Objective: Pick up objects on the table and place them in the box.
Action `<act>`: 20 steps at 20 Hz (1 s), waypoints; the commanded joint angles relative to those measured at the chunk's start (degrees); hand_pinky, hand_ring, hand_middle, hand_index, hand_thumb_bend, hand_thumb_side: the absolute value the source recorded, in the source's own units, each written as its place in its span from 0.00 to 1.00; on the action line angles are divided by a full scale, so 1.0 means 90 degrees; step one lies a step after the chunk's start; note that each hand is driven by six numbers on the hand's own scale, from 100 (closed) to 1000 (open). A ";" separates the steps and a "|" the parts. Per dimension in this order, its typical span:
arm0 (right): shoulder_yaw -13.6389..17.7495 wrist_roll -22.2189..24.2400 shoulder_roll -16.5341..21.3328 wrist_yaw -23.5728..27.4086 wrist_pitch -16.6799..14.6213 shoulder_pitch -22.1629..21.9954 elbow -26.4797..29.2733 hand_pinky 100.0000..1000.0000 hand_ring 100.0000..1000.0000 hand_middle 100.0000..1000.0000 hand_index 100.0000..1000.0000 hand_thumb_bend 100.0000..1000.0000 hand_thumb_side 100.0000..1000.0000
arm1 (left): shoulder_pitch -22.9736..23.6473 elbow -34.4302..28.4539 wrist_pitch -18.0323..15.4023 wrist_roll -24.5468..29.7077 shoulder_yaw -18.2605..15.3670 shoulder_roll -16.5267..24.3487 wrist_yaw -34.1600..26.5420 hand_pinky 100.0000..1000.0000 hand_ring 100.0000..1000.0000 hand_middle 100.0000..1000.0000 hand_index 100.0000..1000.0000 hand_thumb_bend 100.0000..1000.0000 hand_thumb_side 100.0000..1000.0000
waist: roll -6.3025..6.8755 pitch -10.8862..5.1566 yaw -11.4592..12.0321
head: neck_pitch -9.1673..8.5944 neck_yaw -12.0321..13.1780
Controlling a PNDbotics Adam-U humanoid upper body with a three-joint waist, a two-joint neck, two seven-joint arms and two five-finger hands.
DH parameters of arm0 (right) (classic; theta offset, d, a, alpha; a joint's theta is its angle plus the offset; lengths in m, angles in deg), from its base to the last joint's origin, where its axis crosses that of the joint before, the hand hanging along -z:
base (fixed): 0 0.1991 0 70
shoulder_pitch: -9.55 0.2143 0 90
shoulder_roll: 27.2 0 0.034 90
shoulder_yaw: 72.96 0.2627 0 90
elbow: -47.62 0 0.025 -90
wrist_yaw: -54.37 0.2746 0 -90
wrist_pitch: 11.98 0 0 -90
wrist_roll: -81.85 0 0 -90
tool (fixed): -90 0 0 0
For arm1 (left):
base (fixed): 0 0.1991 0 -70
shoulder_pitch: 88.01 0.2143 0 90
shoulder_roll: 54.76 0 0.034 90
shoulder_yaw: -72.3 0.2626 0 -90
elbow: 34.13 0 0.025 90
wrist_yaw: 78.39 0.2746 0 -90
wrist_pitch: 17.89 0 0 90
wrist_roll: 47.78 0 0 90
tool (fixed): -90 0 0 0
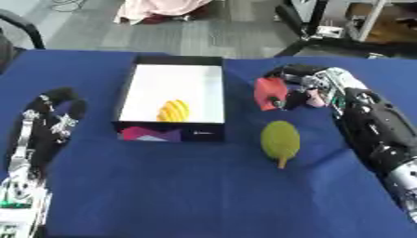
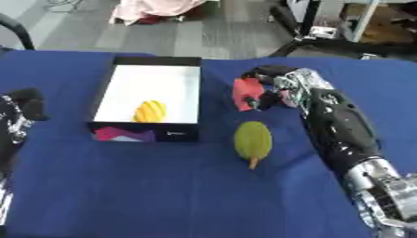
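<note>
1. The right robot hand [image 1: 313,88], at upper right, has its open fingers beside a red object [image 1: 267,93] whose exact shape is hard to make out.
2. Just below it a green pear-like fruit [image 1: 280,141] lies on the blue table [image 1: 187,190].
3. The box [image 1: 213,88], centre-left, holds a yellow ridged object [image 1: 173,110].
4. The left robot hand [image 1: 55,109] rests relaxed at the left edge, partly cut off.

Even, bright overhead light, soft blur throughout, slight glare on the box's [image 1: 172,83] white floor, faint shadows.
</note>
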 commanded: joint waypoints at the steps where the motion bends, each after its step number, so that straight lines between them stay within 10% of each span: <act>1: 0.0002 -0.0373 0.0063 0.0042 -0.0031 0.0112 0.0300 0.95 0.85 0.47 0.82 0.00 0.20 | -0.0079 -0.0117 -0.0009 0.0008 0.0013 0.0024 -0.0005 0.60 0.86 0.61 0.72 0.73 0.58 | 0.0057 0.0003 -0.0008 | -0.0012 -0.0015; 20: -0.0658 -0.0058 -0.1124 0.1466 -0.0593 0.0458 0.1683 0.93 0.82 0.44 0.83 0.00 0.10 | -0.0145 -0.0127 -0.0029 0.0101 0.0114 -0.0073 -0.0041 0.60 0.86 0.61 0.71 0.73 0.58 | 0.0128 -0.0021 0.0223 | -0.0012 -0.0243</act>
